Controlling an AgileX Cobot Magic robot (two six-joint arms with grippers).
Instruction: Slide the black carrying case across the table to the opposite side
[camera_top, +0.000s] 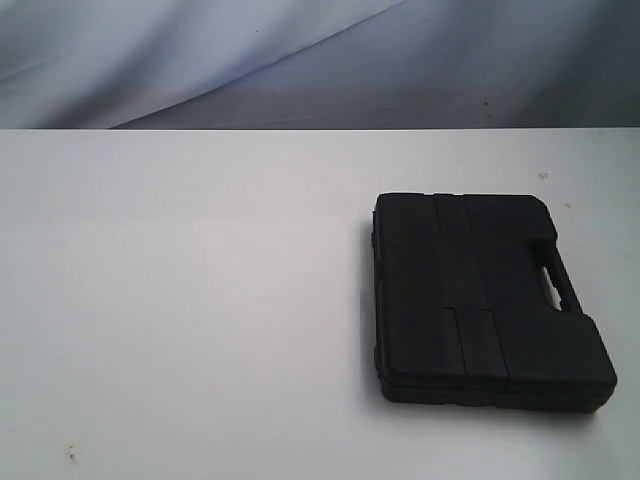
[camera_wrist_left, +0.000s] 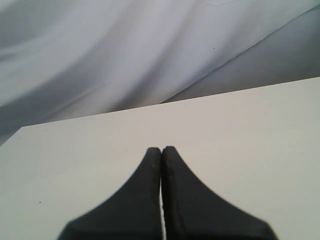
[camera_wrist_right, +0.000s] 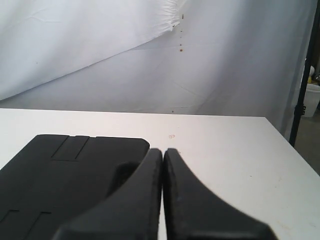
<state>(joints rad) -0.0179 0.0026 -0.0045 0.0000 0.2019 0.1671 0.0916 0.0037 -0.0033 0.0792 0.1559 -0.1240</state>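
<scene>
Case (camera_top: 485, 298) lies beside right gripper (camera_wrist_right: 162, 151), jaws pressed together; left gripper (camera_wrist_left: 161, 150) likewise pressed together.

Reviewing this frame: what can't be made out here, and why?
- Exterior view: neither arm shows, so where they stand relative to the black carrying case on the table is unknown.
- Right wrist view: the shut right pincer covers part of the case. Contact cannot be told, and the frame edge cuts the case off.
- Left wrist view: only the shut left pincer and table show. The case is out of frame.
</scene>
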